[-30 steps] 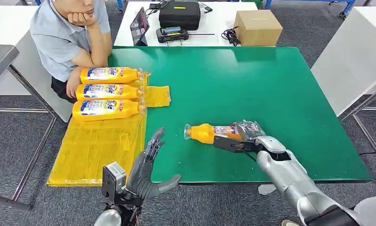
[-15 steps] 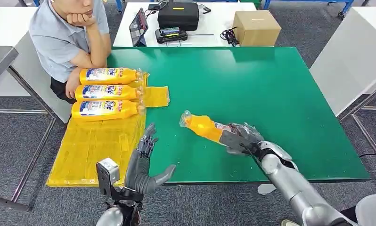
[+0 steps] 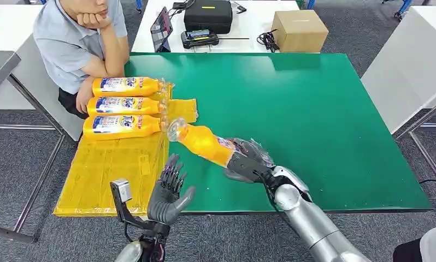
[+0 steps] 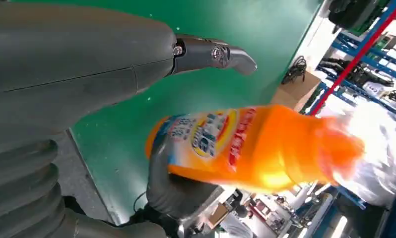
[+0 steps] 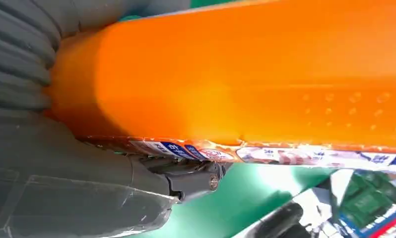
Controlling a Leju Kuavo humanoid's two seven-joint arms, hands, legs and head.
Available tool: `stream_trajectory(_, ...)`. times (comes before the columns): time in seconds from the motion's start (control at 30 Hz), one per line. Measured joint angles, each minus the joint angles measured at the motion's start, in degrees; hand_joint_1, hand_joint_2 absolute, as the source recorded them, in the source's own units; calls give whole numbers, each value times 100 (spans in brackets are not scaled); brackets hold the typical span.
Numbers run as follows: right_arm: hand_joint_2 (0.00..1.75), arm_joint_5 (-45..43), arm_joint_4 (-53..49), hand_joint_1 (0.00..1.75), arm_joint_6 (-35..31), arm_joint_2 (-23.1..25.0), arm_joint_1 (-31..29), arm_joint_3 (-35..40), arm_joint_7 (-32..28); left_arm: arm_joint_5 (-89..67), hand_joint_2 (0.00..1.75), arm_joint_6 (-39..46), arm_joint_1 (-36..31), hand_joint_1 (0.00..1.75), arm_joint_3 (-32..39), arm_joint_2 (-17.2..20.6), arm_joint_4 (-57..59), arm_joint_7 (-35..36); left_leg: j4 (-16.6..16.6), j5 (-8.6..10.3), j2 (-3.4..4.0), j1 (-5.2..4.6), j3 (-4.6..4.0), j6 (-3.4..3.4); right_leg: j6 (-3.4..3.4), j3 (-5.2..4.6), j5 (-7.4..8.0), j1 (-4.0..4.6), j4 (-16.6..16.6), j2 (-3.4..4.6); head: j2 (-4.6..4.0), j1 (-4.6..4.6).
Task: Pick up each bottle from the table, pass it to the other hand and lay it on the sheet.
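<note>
Aloft, the bottle (image 3: 202,142) slants — cap toward the sheet (image 3: 109,169) — held by right hand (image 3: 247,162); left hand (image 3: 169,191) spread, empty.

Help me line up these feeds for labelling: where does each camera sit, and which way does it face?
Head view: high on the body, facing forward and down at the green table; both arms show.
Left wrist view: behind the open left hand, facing the orange bottle.
Right wrist view: behind the right hand, close against that bottle.
All three share the bottle.
</note>
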Motion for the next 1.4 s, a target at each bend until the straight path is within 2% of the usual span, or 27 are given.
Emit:
stream_trajectory(0.37, 175, -125, -79, 175, -2, 271, 72, 367, -74, 4, 175, -94, -330, 0, 4, -63, 230, -308, 0, 0, 2, 2, -1, 0, 0, -3, 0, 2, 0, 1, 0, -2)
stream_trajectory(0.6, 175, -159, -79, 175, -4, 429, 96, 667, -81, -361, 175, 300, -557, 0, 20, -107, 298, -540, 0, 0, 1, 2, -2, 0, 0, -4, 0, 1, 0, 0, 0, -2)
stream_trajectory(0.87, 175, -166, -57, 175, -24, 523, 93, 826, -81, -426, 175, 310, -639, 0, 26, -127, 398, -588, 0, 0, 1, 2, -4, 0, 0, -6, 0, 1, 0, 0, 0, 0)
stream_trajectory(0.9, 175, -166, -52, 175, -26, 527, 92, 831, -81, -426, 175, 302, -640, 17, 24, -127, 403, -579, 0, 0, 1, 2, -5, 0, 0, -7, 0, 1, 0, 0, 0, -2)
stream_trajectory(0.93, 175, -166, -52, 175, -37, 540, 91, 844, -81, -409, 175, 282, -650, 175, 24, -127, 413, -540, 0, 0, 1, 2, -5, 0, 0, -7, 0, 1, 0, 0, 0, 0)
stream_trajectory(1.23, 175, -212, -39, 175, -133, 573, 65, 962, -48, -365, 175, 238, -713, 175, 61, -155, 518, -570, 0, 0, 1, 2, -6, 0, 0, -7, 0, 1, 0, 0, 0, 0)
stream_trajectory(1.33, 175, -236, -24, 161, -162, 581, 62, 964, -37, -406, 175, 277, -712, 175, 79, -168, 518, -612, 0, 0, 0, 2, -7, 0, 0, -7, 0, 1, 0, 0, 0, 0)
stream_trajectory(1.37, 175, -240, -17, 131, -164, 586, 62, 964, -37, -424, 175, 289, -713, 175, 83, -168, 518, -625, 0, 0, 1, 2, -7, 0, 0, -8, 0, 1, 0, 0, 0, 0)
stream_trajectory(1.4, 175, -243, -11, 87, -168, 588, 61, 966, -37, -437, 175, 297, -713, 175, 92, -168, 518, -641, 0, 0, 1, 2, -7, 0, 0, -8, 0, 1, 0, 1, 0, -2)
